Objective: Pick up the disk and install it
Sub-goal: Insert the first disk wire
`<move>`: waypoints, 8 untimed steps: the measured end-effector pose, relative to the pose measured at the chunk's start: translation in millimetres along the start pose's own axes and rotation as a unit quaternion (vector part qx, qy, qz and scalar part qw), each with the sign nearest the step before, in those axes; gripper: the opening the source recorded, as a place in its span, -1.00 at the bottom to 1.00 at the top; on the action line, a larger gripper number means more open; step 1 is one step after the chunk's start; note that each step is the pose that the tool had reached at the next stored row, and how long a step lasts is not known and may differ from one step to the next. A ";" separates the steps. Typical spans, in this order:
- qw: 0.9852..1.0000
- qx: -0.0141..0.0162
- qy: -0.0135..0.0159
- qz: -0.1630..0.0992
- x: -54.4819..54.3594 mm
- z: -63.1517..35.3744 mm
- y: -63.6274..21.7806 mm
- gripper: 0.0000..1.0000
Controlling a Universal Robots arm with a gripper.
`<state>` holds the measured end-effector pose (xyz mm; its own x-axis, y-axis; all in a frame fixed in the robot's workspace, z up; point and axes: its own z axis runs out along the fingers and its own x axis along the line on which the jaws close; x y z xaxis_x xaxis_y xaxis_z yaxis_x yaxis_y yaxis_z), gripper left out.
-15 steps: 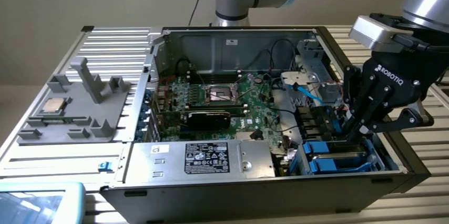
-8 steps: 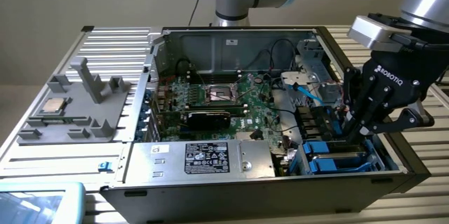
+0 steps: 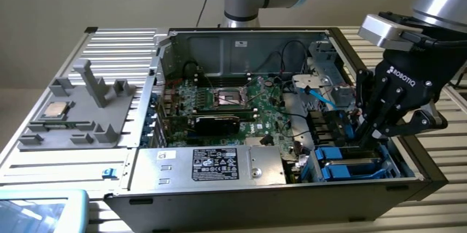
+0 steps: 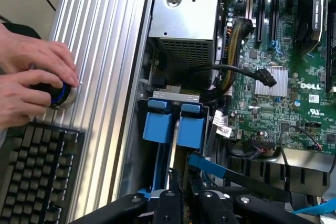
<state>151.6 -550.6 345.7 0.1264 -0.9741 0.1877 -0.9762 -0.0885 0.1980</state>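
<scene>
The disk [image 4: 159,153] stands on edge in the drive bay [image 3: 350,167] at the front corner of the open computer case [image 3: 241,41], on the exterior view's right. Its blue rail tabs [image 4: 157,124] stick out of the bay, with a thin silver edge between them. My gripper [image 3: 367,137] [image 4: 184,195] reaches down into that bay. Its black fingers [image 4: 168,200] are drawn close together on the disk's near end.
A green motherboard [image 3: 233,102] with loose cables fills the case floor. A silver box with a black label [image 3: 211,164] lies beside the bay. A grey holder [image 3: 87,107] carries a square chip [image 3: 57,110]. A person's hands [image 4: 31,77] rest by a keyboard [image 4: 37,177].
</scene>
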 end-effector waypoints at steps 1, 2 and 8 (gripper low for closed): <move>1.000 0.000 0.000 0.000 0.0 0.0 0.0 -0.65; 1.000 0.000 0.000 0.000 0.0 0.0 0.0 -0.65; 1.000 -0.002 0.004 0.007 -3.7 -0.6 -0.4 -0.65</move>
<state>151.7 -546.8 345.4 0.1151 -0.9734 0.1980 -0.9771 -0.0751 0.1989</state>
